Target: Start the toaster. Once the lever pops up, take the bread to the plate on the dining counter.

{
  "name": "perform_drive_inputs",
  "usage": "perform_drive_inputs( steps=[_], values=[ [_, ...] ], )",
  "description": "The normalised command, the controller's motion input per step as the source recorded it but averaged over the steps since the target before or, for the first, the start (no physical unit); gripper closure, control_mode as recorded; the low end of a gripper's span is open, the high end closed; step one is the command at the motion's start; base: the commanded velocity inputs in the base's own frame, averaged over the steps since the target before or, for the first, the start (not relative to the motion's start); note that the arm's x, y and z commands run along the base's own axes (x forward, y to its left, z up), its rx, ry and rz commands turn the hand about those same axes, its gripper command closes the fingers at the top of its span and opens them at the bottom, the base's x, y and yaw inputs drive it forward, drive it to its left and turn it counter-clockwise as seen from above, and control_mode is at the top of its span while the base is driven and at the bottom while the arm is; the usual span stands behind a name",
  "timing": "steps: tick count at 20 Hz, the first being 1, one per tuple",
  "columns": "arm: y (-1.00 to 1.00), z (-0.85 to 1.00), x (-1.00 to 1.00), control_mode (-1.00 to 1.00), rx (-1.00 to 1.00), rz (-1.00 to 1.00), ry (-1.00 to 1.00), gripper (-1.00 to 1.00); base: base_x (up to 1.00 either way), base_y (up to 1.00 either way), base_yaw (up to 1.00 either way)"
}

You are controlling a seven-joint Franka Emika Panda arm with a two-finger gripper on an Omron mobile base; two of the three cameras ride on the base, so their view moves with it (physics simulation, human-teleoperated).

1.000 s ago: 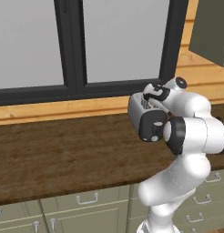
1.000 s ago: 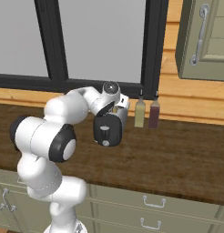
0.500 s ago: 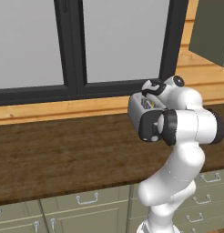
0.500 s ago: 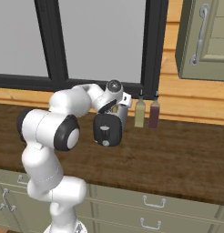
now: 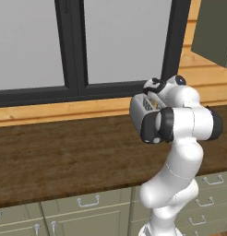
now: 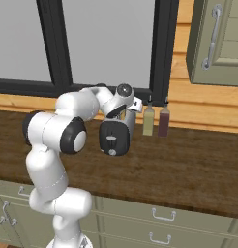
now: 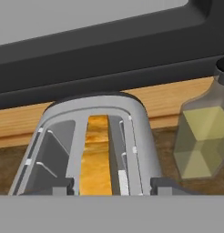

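Hand view, curved silver toaster (image 7: pixel 139 132), golden, seemingly toasted bread (image 7: pixel 96 159)

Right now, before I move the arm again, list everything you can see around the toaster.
toaster: one, silver with black end panel, on the worktop below the window.
bread: one slice, golden tan, upright in the toaster's slot.
bottles: two, one yellowish, one dark reddish, side by side right of the toaster, against the wooden wall.
worktop: one, dark wood, over sage-green cabinets.
window: dark frame, grey panes, behind the worktop.
wall cabinet: one, sage green, upper right.
tool: one, dark fingertips either side of the bread, right above the toaster; grip not clear.
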Motion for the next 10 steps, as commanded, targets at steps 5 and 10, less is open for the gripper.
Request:
perform_drive_inputs(
  steps=[5,10],
  values=[
    [0.0,-0.27,-0.05,-1.0,0.0,0.0,0.0,1.0,0.0,0.0,0.0],
    [0.0,-0.03,-0.37,-1.0,0.0,0.0,-0.08,1.0,0.0,0.0,0.0]
  ],
)
